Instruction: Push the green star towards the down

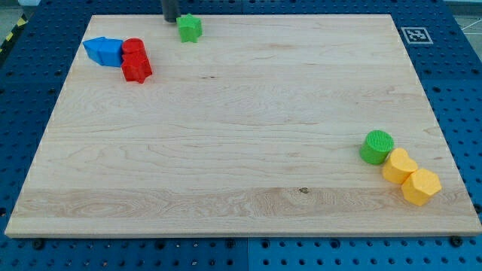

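Observation:
The green star (189,28) lies near the top edge of the wooden board (241,128), left of centre. My tip (170,19) is at the view's top, just left of and slightly above the green star, very close to it. The rod is cut off by the frame's top edge.
A blue block (103,51) and a red block (136,60) touch each other at the upper left. A green cylinder (376,147), a yellow heart-like block (399,165) and a yellow hexagon (421,187) cluster at the lower right. A marker tag (416,35) sits beyond the board's top right corner.

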Controlling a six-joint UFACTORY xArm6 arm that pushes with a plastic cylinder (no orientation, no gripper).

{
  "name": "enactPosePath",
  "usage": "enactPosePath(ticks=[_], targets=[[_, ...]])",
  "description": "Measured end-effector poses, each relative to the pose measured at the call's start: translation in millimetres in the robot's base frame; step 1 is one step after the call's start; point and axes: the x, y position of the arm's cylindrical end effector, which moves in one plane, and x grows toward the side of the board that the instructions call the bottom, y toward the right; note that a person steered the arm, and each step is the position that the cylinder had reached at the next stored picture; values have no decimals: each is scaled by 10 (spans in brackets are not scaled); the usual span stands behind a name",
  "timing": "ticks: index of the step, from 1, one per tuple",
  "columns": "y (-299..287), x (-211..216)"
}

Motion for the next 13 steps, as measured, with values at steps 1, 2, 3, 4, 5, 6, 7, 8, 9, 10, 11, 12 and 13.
enactPosePath(ticks=[1, 2, 3, 4, 5, 6, 7, 8, 9, 10, 11, 12, 13], targets=[[127, 43], [160, 53], [217, 93], [306, 191], [409, 333], [485, 445], [534, 527], [551, 582], [606, 669], [579, 486], [469, 458], [461, 530], [461, 636]])
